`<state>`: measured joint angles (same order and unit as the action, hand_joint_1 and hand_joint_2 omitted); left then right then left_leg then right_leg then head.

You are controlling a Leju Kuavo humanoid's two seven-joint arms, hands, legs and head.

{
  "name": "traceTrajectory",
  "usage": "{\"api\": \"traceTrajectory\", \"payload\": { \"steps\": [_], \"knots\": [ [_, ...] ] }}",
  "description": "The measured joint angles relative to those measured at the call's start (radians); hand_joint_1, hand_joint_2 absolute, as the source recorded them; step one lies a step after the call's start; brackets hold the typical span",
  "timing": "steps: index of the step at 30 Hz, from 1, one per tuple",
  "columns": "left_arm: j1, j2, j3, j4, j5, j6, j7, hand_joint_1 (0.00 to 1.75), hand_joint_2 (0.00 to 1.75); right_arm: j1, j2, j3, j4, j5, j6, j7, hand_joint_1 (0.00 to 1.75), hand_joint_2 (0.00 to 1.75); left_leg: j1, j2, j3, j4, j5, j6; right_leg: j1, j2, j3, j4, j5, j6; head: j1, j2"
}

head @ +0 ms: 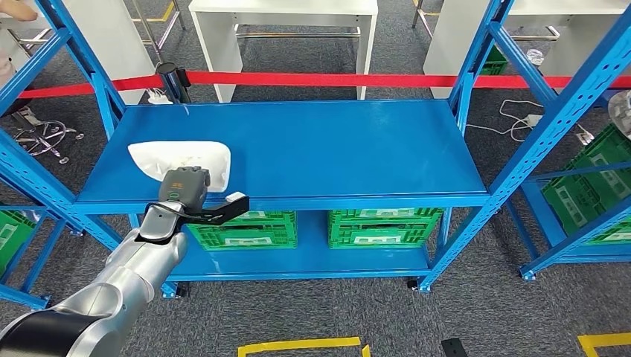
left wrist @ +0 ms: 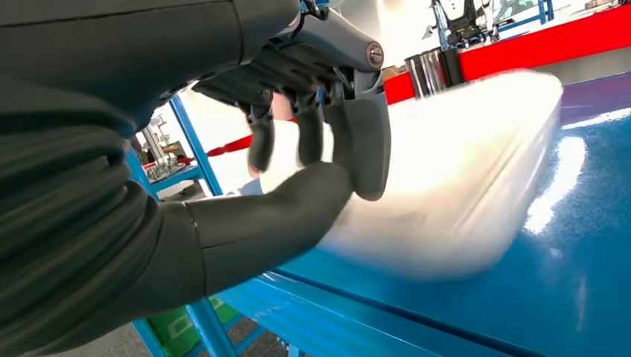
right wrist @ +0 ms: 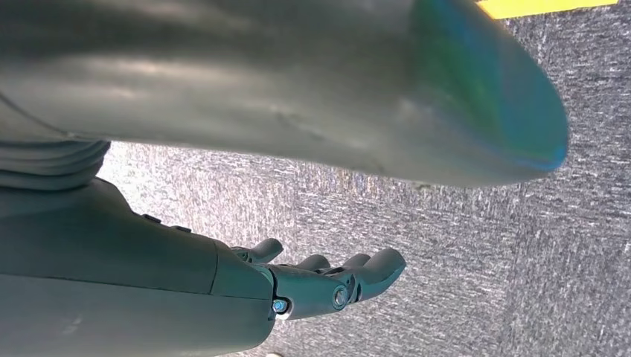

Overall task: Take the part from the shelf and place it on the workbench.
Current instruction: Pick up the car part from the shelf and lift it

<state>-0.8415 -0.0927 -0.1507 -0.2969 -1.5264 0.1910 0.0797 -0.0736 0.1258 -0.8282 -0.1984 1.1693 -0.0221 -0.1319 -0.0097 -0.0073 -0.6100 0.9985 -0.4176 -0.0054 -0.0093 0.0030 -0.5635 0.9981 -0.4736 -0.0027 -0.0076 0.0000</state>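
Observation:
The part, a white bagged bundle [head: 182, 158], lies on the left side of the blue shelf board [head: 320, 149], close to its front edge. My left hand [head: 186, 190] is at the bag's near end, its dark fingers over the bag's edge and its wrist camera mount stuck out to the right, in front of the shelf lip. In the left wrist view the fingers [left wrist: 312, 126] hang curled just before the blurred white bag [left wrist: 454, 171], with the thumb [left wrist: 283, 212] apart beneath them and nothing pinched. My right hand [right wrist: 327, 282] hangs over grey carpet, fingers loosely extended and holding nothing.
Two stacks of green crates [head: 242, 227] [head: 383, 223] stand on the lower shelf. Blue rack uprights flank both sides, with another green crate [head: 595, 186] in the right rack. A red barrier tape [head: 312, 79] runs behind the shelf, with white tables beyond it. Yellow tape marks the carpet.

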Motion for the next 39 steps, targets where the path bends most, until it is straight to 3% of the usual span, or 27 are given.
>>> {"api": "traceTrajectory", "payload": {
  "steps": [10,11,14,15,23,27,39],
  "knots": [
    [0.002,0.0,0.0,0.0,0.007,0.028,-0.024,1.75,1.75,0.001,0.004,0.0,0.0,0.006,0.0,0.0,0.0,0.0,0.0,0.0,0.0,0.0,0.0,0.0,0.0,0.0,0.0,0.0,0.0,0.0,0.0,0.0],
    [0.002,0.0,0.0,0.0,0.008,0.034,-0.027,1.47,1.75,0.001,0.004,0.0,0.0,0.006,0.0,0.0,0.0,0.0,0.0,0.0,0.0,0.0,0.0,0.0,0.0,0.0,0.0,0.0,0.0,0.0,0.0,0.0],
    [0.003,0.0,0.0,0.0,0.013,0.061,-0.038,0.17,1.75,0.002,0.005,0.0,0.0,0.009,0.0,-0.001,0.0,0.0,0.0,0.0,0.0,0.0,0.0,0.0,0.0,0.0,0.0,0.0,0.0,0.0,0.0,0.0],
    [0.004,0.0,0.0,0.0,0.017,0.077,-0.043,0.01,1.75,0.002,0.005,0.0,0.0,0.01,0.0,-0.001,0.0,0.0,0.0,0.0,0.0,0.0,0.0,0.0,0.0,0.0,0.0,0.0,0.0,0.0,0.0,0.0],
    [0.006,-0.007,0.034,-0.007,0.116,0.292,-0.143,0.0,1.75,0.002,0.006,0.0,0.0,0.015,-0.002,0.0,0.0,0.0,0.0,0.0,0.0,0.0,0.0,0.0,0.0,0.0,0.0,0.0,0.0,0.0,0.0,0.0],
    [0.004,-0.011,0.051,-0.012,0.127,0.316,-0.168,0.0,0.0,0.002,0.006,0.0,0.0,0.017,-0.002,0.0,0.0,0.0,0.0,0.0,0.0,0.0,0.0,0.0,0.0,0.0,0.0,0.0,0.0,0.0,0.0,0.0],
    [-0.076,-0.015,0.055,-0.034,0.132,0.285,-0.2,0.0,0.0,-0.001,0.006,-0.008,0.0,0.016,-0.002,0.0,0.0,0.0,0.0,0.0,0.0,0.0,0.0,0.0,0.0,0.0,0.0,0.0,0.0,0.0,0.0,0.0]
  ]
}}
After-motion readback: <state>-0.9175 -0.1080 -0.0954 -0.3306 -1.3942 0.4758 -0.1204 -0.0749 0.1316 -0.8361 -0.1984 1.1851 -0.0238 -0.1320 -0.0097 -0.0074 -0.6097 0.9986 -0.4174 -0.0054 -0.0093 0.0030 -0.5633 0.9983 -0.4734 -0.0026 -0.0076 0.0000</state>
